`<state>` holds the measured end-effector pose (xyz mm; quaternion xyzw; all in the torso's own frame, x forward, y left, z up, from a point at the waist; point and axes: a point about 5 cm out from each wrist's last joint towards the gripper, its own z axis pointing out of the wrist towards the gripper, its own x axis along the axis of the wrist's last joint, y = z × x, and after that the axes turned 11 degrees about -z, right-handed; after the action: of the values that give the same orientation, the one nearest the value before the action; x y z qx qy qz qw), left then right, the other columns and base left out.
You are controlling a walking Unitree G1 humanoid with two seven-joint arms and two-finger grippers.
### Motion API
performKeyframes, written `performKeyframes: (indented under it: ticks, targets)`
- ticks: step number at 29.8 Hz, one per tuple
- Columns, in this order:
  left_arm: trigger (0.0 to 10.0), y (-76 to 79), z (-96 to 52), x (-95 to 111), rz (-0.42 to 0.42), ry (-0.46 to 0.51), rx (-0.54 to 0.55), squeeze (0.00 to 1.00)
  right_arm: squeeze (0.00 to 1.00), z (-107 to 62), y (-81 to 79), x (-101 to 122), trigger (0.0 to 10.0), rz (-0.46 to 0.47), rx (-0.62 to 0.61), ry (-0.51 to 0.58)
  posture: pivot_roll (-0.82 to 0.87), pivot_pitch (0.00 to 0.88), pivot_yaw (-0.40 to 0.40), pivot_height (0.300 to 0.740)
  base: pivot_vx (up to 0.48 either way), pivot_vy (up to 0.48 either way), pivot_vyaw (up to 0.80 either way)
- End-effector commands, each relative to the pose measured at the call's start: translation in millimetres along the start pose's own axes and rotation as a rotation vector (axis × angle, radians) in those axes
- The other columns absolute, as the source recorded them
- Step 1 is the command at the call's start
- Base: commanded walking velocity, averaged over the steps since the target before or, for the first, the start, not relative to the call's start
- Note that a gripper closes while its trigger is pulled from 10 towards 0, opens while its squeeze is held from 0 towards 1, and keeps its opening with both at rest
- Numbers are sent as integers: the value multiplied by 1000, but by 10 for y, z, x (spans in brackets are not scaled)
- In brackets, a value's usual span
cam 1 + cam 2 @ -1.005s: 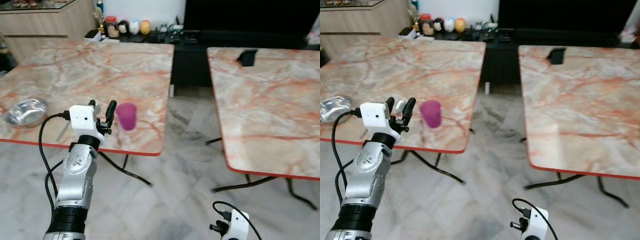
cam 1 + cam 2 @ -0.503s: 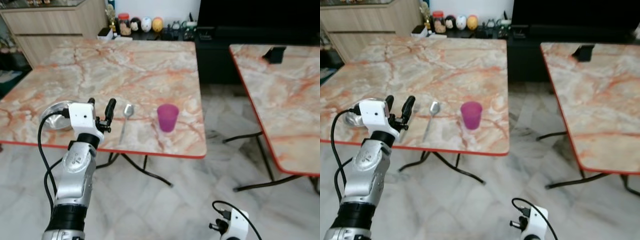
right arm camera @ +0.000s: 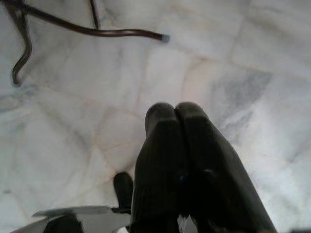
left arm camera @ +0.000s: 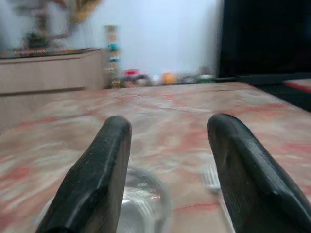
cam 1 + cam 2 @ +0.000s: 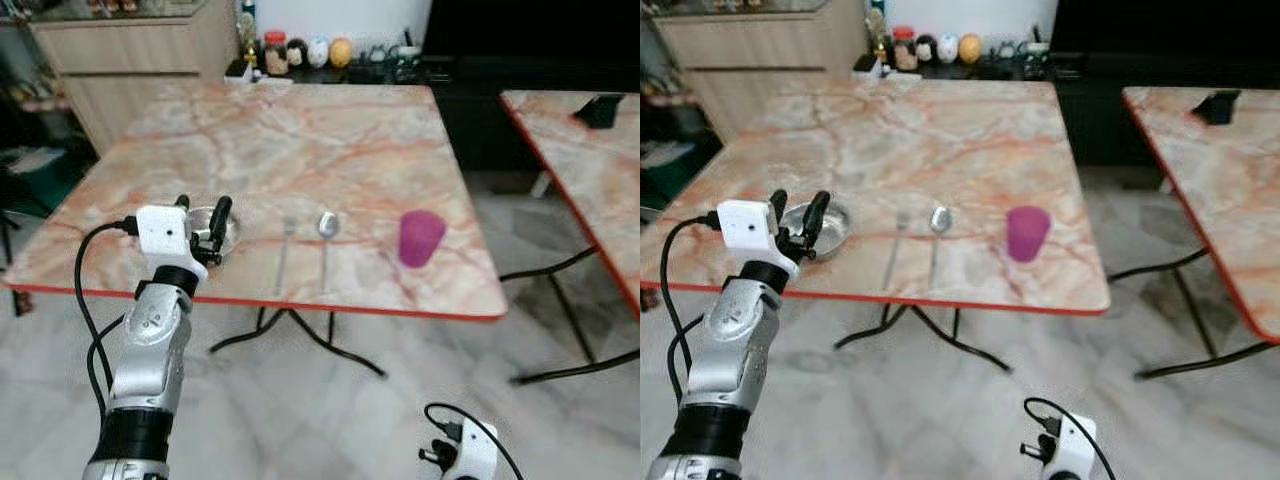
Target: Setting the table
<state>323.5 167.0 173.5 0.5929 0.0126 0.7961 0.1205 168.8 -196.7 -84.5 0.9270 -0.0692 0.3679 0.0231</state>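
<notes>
Your left gripper (image 5: 203,219) is raised at the near edge of the marble table (image 5: 300,150), fingers (image 4: 97,184) spread wide with nothing between them, hovering right in front of the steel bowl (image 5: 828,226). From the left wrist view you can see the bowl's rim (image 4: 146,199) low between the two fingers, a bit blurry, and the fork's tines (image 4: 211,177) just off to the side. On the table, going from your left to right along the near edge, you've got the bowl, then the fork (image 5: 284,252), the spoon (image 5: 326,240) just beside it and lying parallel, and then the purple cup (image 5: 419,238) standing upright, a little apart from the spoon. A second marble table (image 5: 590,150) sits off to your right across a gap of floor. Your right gripper (image 3: 177,160) hangs low down by the marble floor (image 3: 73,97), fingers pressed together and holding nothing.
</notes>
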Motion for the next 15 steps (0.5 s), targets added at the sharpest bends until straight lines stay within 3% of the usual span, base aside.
performKeyframes:
  ticks: [1, 10, 15]
  targets:
    - [10000, -11, 6, 21, 4, 5, -4, 0, 0, -6, -16, -27, 10000, 7, 1, -11, 42, 0, 9, 736, 0, 435, 0]
    - [10000, -13, 9, 23, 6, 6, -7, 0, 0, -11, -3, -45, 10000, 6, 0, -21, 42, 0, 10, 736, 0, 421, 0]
    - [10000, 6, 7, 10, 4, 0, -17, 0, 0, -14, 9, -52, 10000, 8, -3, -25, 44, 0, 7, 736, 0, 0, 0]
